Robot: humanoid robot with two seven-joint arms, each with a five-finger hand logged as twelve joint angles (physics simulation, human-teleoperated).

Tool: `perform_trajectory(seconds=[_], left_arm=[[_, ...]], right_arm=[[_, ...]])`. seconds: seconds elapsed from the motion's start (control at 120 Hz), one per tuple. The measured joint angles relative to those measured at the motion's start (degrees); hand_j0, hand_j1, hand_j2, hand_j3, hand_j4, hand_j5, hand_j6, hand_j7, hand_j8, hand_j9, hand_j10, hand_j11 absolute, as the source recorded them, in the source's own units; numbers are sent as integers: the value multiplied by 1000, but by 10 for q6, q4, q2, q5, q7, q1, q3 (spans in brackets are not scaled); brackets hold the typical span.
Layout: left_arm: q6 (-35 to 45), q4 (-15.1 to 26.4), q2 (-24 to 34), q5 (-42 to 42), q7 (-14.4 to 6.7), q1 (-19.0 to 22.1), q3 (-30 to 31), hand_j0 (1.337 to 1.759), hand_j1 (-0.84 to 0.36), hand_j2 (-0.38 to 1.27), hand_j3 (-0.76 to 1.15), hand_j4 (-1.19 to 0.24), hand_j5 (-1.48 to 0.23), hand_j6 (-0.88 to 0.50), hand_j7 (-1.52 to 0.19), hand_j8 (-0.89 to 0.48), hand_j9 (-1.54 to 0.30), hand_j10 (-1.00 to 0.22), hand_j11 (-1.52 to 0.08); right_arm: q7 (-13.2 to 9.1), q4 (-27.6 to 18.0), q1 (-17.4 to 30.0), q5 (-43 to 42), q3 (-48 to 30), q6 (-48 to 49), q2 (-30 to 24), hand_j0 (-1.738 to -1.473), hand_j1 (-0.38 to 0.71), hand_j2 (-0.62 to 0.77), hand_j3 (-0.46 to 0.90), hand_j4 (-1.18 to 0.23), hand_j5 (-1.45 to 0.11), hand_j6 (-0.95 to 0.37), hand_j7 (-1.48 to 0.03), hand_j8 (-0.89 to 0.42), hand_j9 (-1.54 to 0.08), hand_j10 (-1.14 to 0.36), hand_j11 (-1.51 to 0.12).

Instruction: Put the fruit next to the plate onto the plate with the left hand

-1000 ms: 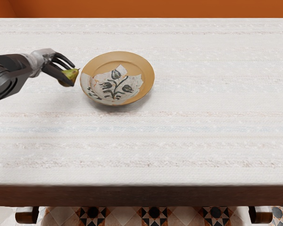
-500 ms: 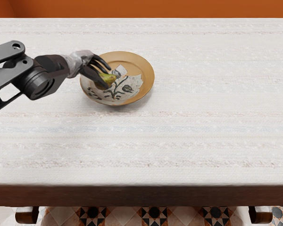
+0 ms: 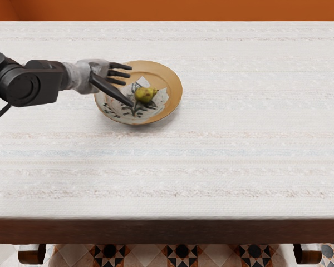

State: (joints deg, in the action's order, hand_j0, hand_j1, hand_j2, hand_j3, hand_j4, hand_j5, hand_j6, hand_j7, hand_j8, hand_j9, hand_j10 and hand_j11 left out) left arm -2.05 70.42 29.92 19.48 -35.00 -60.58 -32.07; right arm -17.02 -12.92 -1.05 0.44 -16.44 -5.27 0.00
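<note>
Fruit (image 3: 145,94): small, yellow-green, pear-like; lies inside the plate (image 3: 170,83), near its middle, on the painted part
Plate: orange rim, white centre with a dark flower; stands on the far left part of the table
Left hand (image 3: 103,75): over the plate's left rim; its arm comes in from the left edge
Fingers (image 3: 120,67): spread apart and straight, gripping nothing; the lowest reaches across the plate, its tip just beside the fruit; contact cannot be told
Table (image 3: 222,156): pale woven cloth with faint stripes; dark wooden front edge
Room: orange wall (image 3: 167,10) behind; patterned tiles (image 3: 181,256) below
</note>
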Motion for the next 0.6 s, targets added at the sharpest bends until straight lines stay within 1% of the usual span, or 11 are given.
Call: perform_trajectory(seconds=[0.058, 0.092, 0.167, 0.2, 0.267, 0.358, 0.417, 0.6], left_arm=[[-66, 0, 25, -24, 0, 45, -44, 1658, 229, 50, 0, -108, -142, -98, -141, -89, -140, -101, -140], [-103, 0, 40, -40, 0, 63, -70, 1658, 238, 44, 0, -98, -129, -90, -129, -83, -128, -93, -128], [-187, 0, 81, -77, 0, 81, -105, 1658, 260, 32, 0, -79, -103, -73, -103, -68, -102, -75, -103], [-222, 0, 103, -93, 0, 87, -115, 1658, 268, 28, 0, -71, -94, -66, -93, -62, -93, -68, -93], [-273, 0, 135, -128, 0, 114, -126, 1658, 281, 22, 0, -59, -78, -56, -78, -52, -77, -57, -77], [-306, -1, 154, -165, 0, 144, -134, 1658, 294, 16, 0, -48, -63, -45, -63, -43, -63, -46, -63], [-316, -2, 159, -179, 0, 156, -137, 1658, 299, 14, 0, -42, -56, -41, -56, -39, -56, -41, -56], [-328, -32, 201, -227, 0, 173, -139, 1658, 310, 9, 0, -32, -43, -31, -43, -31, -43, -32, -43]], right_arm=[[0, 0, 0, 0, 0, 0, 0, -1658, -349, 0, 0, 0, 0, 0, 0, 0, 0, 0, 0], [0, 0, 0, 0, 0, 0, 0, -1658, -349, 0, 0, 0, 0, 0, 0, 0, 0, 0, 0], [0, 0, 0, 0, 0, 0, 0, -1658, -349, 0, 0, 0, 0, 0, 0, 0, 0, 0, 0], [0, 0, 0, 0, 0, 0, 0, -1658, -349, 0, 0, 0, 0, 0, 0, 0, 0, 0, 0], [0, 0, 0, 0, 0, 0, 0, -1658, -349, 0, 0, 0, 0, 0, 0, 0, 0, 0, 0], [0, 0, 0, 0, 0, 0, 0, -1658, -349, 0, 0, 0, 0, 0, 0, 0, 0, 0, 0], [0, 0, 0, 0, 0, 0, 0, -1658, -349, 0, 0, 0, 0, 0, 0, 0, 0, 0, 0], [0, 0, 0, 0, 0, 0, 0, -1658, -349, 0, 0, 0, 0, 0, 0, 0, 0, 0, 0]])
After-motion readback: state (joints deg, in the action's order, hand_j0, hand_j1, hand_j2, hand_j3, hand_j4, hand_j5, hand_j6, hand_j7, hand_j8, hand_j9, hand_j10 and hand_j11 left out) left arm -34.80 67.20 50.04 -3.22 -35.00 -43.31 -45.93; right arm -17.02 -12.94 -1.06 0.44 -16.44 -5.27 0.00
